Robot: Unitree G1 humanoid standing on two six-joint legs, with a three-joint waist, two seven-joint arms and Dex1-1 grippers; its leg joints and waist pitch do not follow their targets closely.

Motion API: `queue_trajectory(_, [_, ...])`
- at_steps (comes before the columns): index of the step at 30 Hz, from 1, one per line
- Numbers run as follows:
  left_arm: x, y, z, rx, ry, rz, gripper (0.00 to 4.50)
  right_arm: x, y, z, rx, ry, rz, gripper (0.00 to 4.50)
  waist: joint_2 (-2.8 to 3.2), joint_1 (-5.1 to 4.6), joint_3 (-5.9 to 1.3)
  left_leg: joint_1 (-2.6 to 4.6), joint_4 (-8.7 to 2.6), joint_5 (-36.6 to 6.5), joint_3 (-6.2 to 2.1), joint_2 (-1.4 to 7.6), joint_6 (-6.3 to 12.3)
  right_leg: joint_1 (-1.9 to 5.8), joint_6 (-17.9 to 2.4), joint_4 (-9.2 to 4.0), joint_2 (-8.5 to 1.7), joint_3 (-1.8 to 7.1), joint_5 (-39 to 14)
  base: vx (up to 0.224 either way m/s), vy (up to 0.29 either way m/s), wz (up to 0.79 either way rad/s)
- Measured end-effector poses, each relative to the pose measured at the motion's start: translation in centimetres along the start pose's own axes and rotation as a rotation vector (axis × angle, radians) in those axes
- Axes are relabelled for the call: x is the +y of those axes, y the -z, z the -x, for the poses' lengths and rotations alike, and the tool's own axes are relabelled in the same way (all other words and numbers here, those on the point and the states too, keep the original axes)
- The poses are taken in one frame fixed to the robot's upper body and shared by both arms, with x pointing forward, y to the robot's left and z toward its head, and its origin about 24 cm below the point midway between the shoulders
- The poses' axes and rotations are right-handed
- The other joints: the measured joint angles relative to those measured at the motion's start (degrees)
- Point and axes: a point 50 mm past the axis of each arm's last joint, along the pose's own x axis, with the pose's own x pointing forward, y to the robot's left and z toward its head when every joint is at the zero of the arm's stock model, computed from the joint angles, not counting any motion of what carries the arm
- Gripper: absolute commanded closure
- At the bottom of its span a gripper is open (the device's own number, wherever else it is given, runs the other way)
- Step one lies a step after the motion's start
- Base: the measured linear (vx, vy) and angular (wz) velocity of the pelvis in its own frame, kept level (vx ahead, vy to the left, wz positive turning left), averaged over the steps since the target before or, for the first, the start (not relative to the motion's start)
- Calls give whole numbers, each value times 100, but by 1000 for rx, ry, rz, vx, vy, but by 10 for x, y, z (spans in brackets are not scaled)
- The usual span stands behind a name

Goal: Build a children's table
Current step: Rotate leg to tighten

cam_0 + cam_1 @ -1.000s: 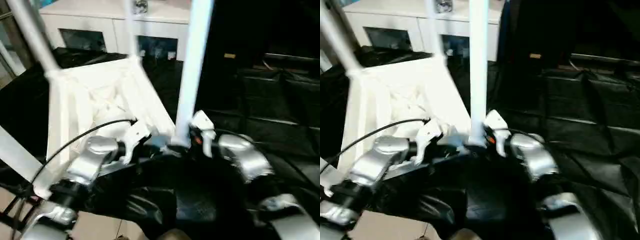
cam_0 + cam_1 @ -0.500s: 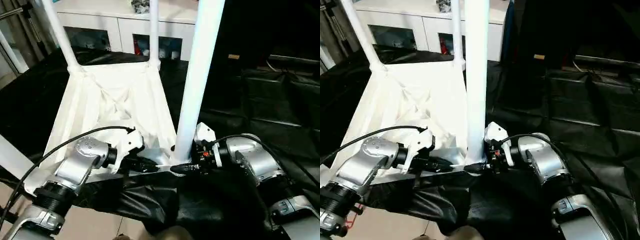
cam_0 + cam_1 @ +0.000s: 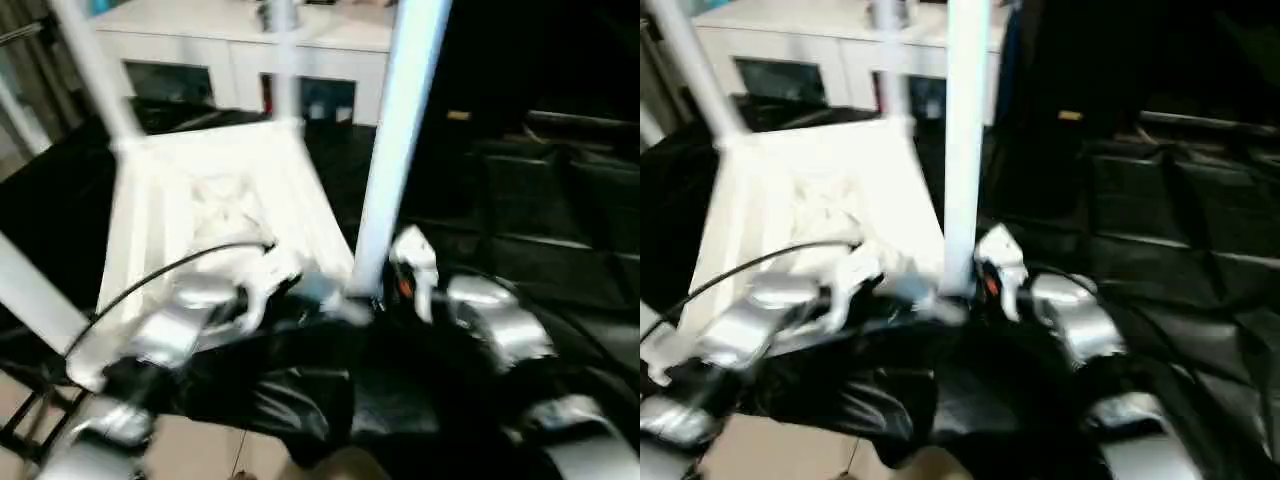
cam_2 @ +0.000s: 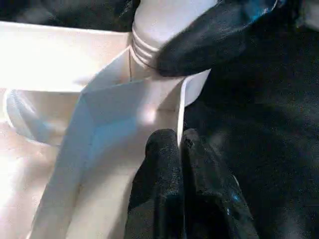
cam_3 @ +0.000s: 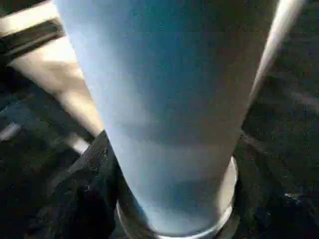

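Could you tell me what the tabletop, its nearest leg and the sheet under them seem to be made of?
Tabletop: likely moulded white plastic, judging by its thin ribs and smooth, faintly glossy walls.
Nearest leg: smooth white tube with ridged rings at its base; plastic probably, though painted metal cannot be ruled out.
Sheet: thin black plastic film, by its creases and shiny highlights.

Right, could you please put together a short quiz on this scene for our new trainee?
1. True or false: the tabletop lies with its ribbed underside facing up.
2. How many legs stand up from its corners? A) two B) three C) four
3. Fill in: the left gripper is shut on the tabletop's thin ___, near the corner socket.

Key: 1 true; 2 C; 3 rim.
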Motion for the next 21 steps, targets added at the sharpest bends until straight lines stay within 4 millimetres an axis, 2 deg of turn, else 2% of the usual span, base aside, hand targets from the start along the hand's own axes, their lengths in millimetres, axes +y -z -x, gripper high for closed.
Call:
queue_trajectory(5, [-1,-7,-15,-10,-92,24,450,-2,-5,-13,-16,188,-65,180,16,-55,-10,-2,-8,0,-1,-2,0,1,1,-4,0,1,2,0,0,0])
queue_trajectory(10, [-2,-9,-17,-14,-102,25,450,-2,-7,-17,-31,223,-38,180,31,-57,-17,-12,-18,0,0,-2,0,-2,-8,-17,0,-1,8,0,0,0])
queue_trajectory(11, [-2,-10,-17,-16,-95,23,450,-2,-7,-17,-39,221,-37,125,33,-57,-16,-12,-26,0,0,-3,0,-5,-8,-22,0,-3,8,0,0,0])
queue_trajectory(12, [-2,-9,-16,-16,-90,21,450,-1,-8,-17,-44,214,-40,111,33,-56,-15,-13,-30,0,1,-3,0,-6,-8,-23,1,-4,8,0,0,0])
queue_trajectory(14, [-2,-9,-14,-17,-83,17,450,0,-8,-17,-46,184,-39,109,32,-66,-14,-19,-39,0,2,-2,0,-7,-6,-25,2,-6,6,0,0,0])
queue_trajectory(16, [-1,-6,-8,-16,-62,7,450,2,-8,-16,-49,133,-35,70,31,-78,-14,-34,-48,0,1,-1,0,-12,-3,-28,6,-11,4,0,0,0])
queue_trajectory(19, [-1,-3,1,-19,-16,-6,450,6,-8,-14,-48,44,-5,63,35,-65,-11,-51,-51,0,1,1,0,-26,0,-28,6,-19,1,0,0,0])
queue_trajectory(21, [-1,-1,7,-20,13,-9,450,7,-9,-11,-41,-26,37,38,32,-63,-9,-57,-46,0,1,1,0,-36,0,-28,6,-20,1,0,0,0])
